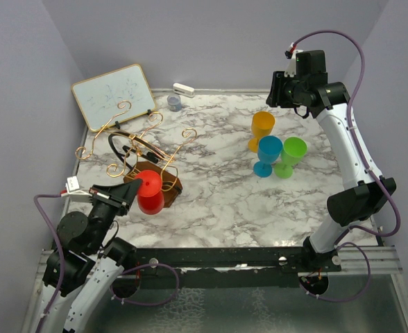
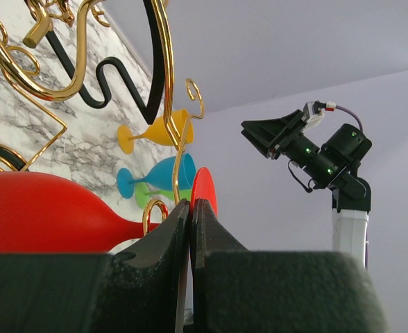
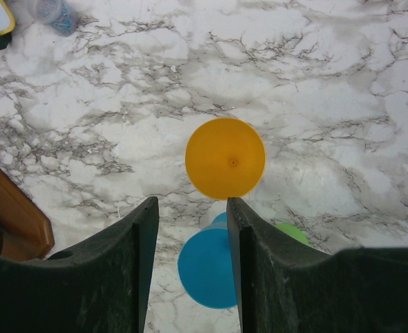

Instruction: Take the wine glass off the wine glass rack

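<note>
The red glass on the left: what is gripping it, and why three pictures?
These are two robot arms bolted at the near edge of a marble table. The wide picture looks down from above and behind them; the other two come from a camera on each wrist, so the dark shapes at the bottom are that arm's own fingers. The left gripper is shut on the red wine glass, pinching it near its foot, among the hooks of the gold wine glass rack. The right gripper hangs open above an orange glass; a blue glass and a green glass stand beside it. A whiteboard sits at the back.
</note>
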`<state>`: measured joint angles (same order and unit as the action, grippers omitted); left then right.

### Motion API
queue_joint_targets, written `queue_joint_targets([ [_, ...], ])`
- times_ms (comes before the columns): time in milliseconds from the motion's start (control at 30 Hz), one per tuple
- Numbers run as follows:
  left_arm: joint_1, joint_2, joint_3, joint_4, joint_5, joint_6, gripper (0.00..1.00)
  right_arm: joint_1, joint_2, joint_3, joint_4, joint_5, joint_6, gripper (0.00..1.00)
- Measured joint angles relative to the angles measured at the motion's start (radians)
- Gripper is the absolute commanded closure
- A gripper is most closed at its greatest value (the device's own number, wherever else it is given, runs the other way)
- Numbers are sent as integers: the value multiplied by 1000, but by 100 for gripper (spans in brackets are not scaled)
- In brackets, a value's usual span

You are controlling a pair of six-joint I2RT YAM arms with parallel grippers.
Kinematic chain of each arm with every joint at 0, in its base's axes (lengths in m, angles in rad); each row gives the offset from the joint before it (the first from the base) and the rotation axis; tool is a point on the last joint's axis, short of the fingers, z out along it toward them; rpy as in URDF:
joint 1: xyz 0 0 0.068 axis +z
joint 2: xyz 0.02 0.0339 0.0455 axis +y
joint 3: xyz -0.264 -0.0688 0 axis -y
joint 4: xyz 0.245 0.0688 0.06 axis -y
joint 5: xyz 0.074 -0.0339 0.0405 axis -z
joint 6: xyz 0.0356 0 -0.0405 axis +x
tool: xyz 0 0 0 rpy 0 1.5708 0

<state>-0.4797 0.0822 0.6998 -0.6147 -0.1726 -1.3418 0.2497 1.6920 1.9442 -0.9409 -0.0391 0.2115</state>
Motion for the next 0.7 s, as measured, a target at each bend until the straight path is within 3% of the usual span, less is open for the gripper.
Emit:
queue_joint_targets([
  [700, 1, 21, 0, 5, 50, -3, 100, 0, 0, -3, 1, 0, 0, 57],
])
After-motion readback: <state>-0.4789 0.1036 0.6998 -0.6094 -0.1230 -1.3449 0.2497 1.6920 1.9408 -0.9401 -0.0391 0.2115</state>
